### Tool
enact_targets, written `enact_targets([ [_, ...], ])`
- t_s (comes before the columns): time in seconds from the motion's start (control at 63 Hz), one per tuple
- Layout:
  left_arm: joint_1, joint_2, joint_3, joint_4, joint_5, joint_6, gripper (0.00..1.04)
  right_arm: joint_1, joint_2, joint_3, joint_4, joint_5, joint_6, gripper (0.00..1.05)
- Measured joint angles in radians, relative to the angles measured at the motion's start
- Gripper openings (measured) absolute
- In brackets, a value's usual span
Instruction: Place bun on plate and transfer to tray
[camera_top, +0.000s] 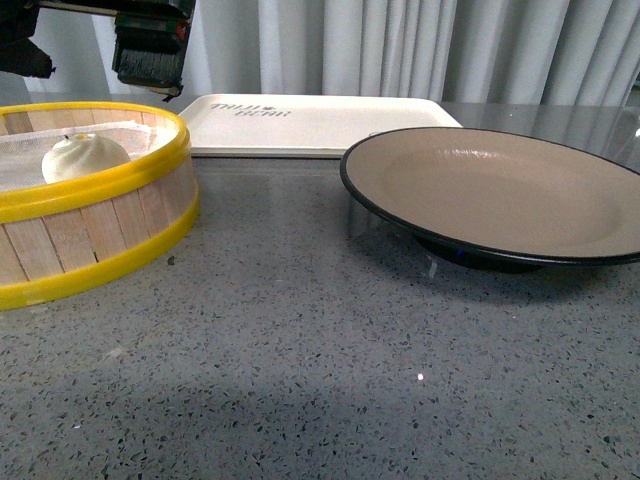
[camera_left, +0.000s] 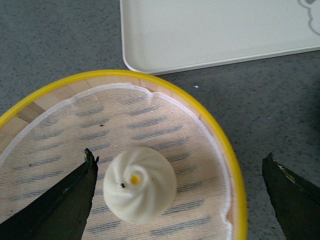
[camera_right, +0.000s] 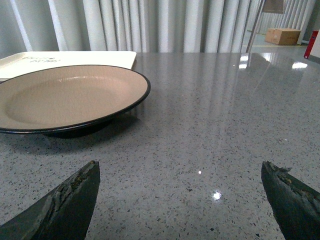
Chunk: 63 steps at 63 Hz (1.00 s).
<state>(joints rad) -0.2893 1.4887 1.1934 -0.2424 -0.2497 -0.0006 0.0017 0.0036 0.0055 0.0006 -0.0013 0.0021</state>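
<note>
The white pleated bun (camera_top: 84, 156) sits on the cloth inside a yellow-rimmed steamer basket (camera_top: 110, 215) at the left. My left gripper (camera_top: 148, 70) hangs above the basket, open. In the left wrist view the bun (camera_left: 140, 184) lies close to one finger (camera_left: 65, 200), while the other finger (camera_left: 292, 200) is outside the basket rim (camera_left: 222, 137); neither touches the bun. The beige plate (camera_top: 500, 190) with a black rim stands empty at the right. The cream tray (camera_top: 320, 125) lies behind it. My right gripper (camera_right: 180, 165) is open just above the bare counter, beside the plate (camera_right: 65, 95).
The grey speckled counter (camera_top: 320, 360) stretches across the front. Pale curtains (camera_top: 420, 45) hang behind the tray. A cardboard box (camera_right: 282, 36) and a red object (camera_right: 314, 42) stand far off in the right wrist view.
</note>
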Motion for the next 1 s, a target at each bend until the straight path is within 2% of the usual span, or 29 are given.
enact_targets([
  [0.27, 0.052, 0.058, 0.032, 0.012, -0.058, 0.056, 0.98, 0.000, 0.000, 0.000, 0.000, 0.000, 0.000, 0.96],
  [0.999, 0.095, 0.092, 0.018, -0.043, -0.008, 0.079, 0.98, 0.000, 0.000, 0.000, 0.000, 0.000, 0.000, 0.96],
])
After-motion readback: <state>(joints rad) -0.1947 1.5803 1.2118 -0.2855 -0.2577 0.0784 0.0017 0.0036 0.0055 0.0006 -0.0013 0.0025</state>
